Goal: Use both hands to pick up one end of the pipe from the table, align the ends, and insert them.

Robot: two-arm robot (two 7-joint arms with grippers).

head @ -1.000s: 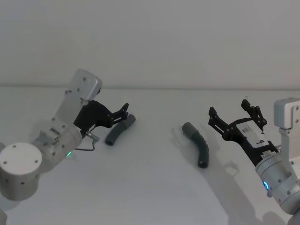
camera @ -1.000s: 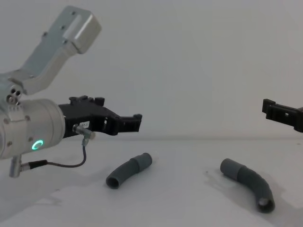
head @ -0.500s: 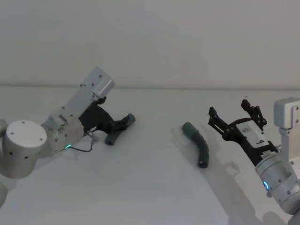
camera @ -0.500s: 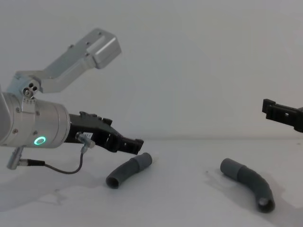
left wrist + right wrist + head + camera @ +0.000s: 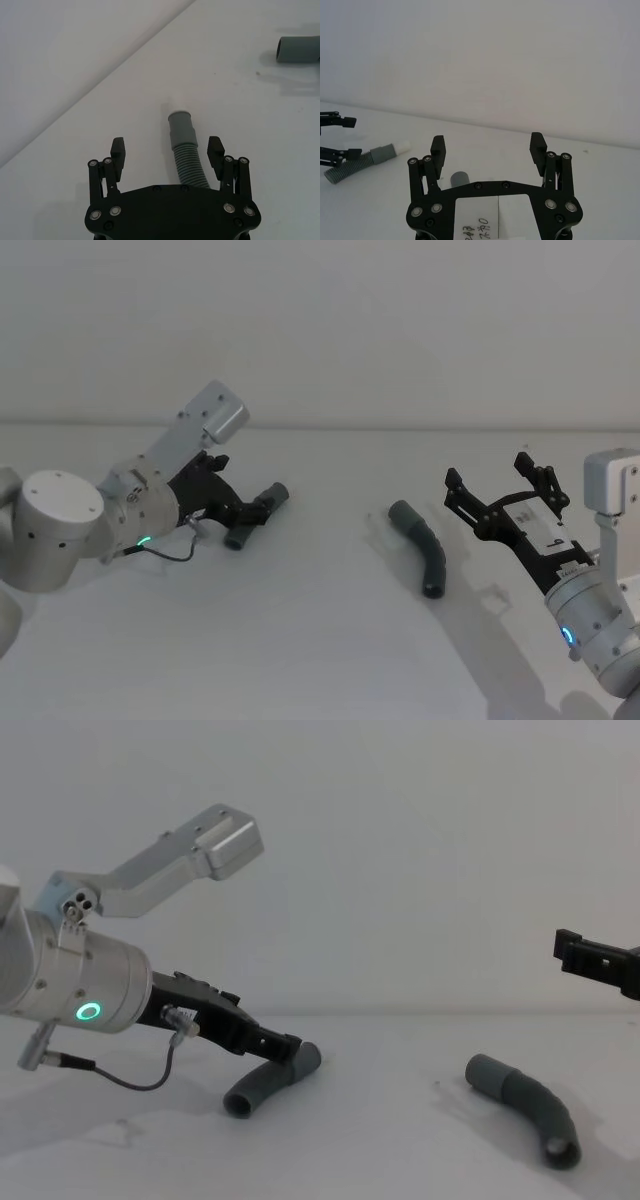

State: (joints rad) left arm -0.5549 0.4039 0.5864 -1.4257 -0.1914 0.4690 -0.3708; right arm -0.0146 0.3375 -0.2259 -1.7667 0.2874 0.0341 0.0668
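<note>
The shorter pipe piece [image 5: 276,494] lies on the white table [image 5: 320,640] at the left, its cuff pointing away from me. My left gripper [image 5: 260,510] is low above the table and open, with the ribbed hose [image 5: 187,160] still below its two fingers [image 5: 117,148], apart from both. From the chest, the left gripper [image 5: 288,1046] hangs over that piece [image 5: 255,1088]. The longer pipe piece [image 5: 428,552] lies right of centre. My right gripper [image 5: 490,472] hovers open to its right, above the table; its wrist view shows the wide cuff [image 5: 460,178] just below the right gripper [image 5: 488,141].
A thin black cable [image 5: 150,1082] loops from the left wrist down near the table. A plain pale wall stands behind the table. Bare table surface lies between the two pipe pieces and in front of them.
My left gripper has dropped and tilted down toward the table, coming low over the shorter pipe piece. The right arm and both pipe pieces have stayed where they were.
</note>
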